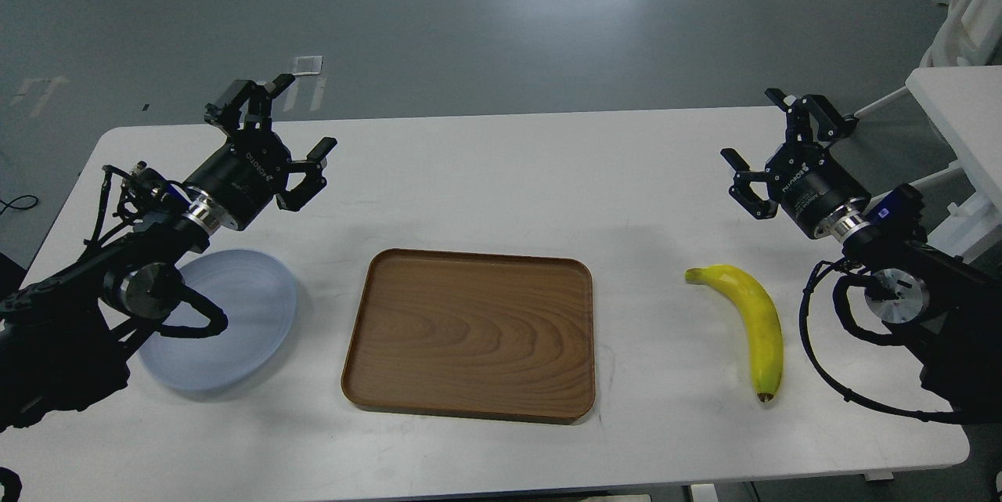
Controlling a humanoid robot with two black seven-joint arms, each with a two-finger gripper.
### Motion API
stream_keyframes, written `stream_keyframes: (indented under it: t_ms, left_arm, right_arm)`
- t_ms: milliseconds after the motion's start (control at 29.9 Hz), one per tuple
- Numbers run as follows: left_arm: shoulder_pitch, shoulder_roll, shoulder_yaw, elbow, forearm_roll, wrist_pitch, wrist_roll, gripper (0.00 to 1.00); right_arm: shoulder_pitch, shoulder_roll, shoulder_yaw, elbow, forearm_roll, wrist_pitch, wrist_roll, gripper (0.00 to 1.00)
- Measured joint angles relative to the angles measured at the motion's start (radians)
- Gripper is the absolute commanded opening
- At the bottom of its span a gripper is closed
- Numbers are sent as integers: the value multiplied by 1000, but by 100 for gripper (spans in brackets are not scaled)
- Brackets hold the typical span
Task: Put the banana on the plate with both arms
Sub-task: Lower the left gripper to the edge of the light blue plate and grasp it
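Note:
The yellow banana [753,317] lies on the white table at the right, greenish stem pointing back-left and dark tip toward the front edge. At the left the pale blue-grey plate [243,314] rests on the table, partly hidden by my left arm. My left gripper [274,134] hovers open above the table behind the plate, holding nothing. My right gripper [779,146] is open too, raised behind and slightly right of the banana, well apart from it.
A rectangular brown wooden tray [470,334] sits in the middle between plate and banana. The white table [509,173] stretches wide behind it. A second white table [959,106] stands at the far right. Loose black cables hang from both arms.

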Motion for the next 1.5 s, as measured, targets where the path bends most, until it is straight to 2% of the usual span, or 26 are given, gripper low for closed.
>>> stream_keyframes:
  t_ms: [334, 535, 635, 736, 970, 1103, 1204, 1304, 1505]
  left_arm:
    - [11, 8, 4, 10, 1, 0, 0, 100]
    - [6, 55, 4, 93, 7, 0, 0, 100]
    - [-5, 95, 1, 98, 64, 0, 0, 100]
    - [-20, 159, 0, 27, 189, 0, 0, 100]
    - [-63, 399, -2, -290, 692, 0, 0, 100]
    - [-67, 481, 2, -380, 1045, -1, 0, 100]
    - [-57, 509, 15, -390, 1302, 9, 0, 100]
    - [-22, 526, 38, -356, 1468, 84, 0, 100]
    - [38, 529, 97, -214, 1512, 175, 0, 100]
  right_arm:
    - [-1, 8, -2, -9, -2, 0, 0, 100]
    - [-1, 2, -6, -11, -4, 0, 0, 100]
    - [7, 4, -44, -12, -5, 0, 0, 100]
    - [11, 10, -75, -11, -5, 0, 0, 100]
    - [13, 6, -82, -10, -4, 0, 0, 100]
    - [13, 5, -83, -8, -4, 0, 0, 100]
    - [11, 5, -83, -6, -3, 0, 0, 100]
    - [10, 9, -83, -3, -3, 0, 0, 100]
    - [9, 14, -83, 0, -3, 0, 0, 100]
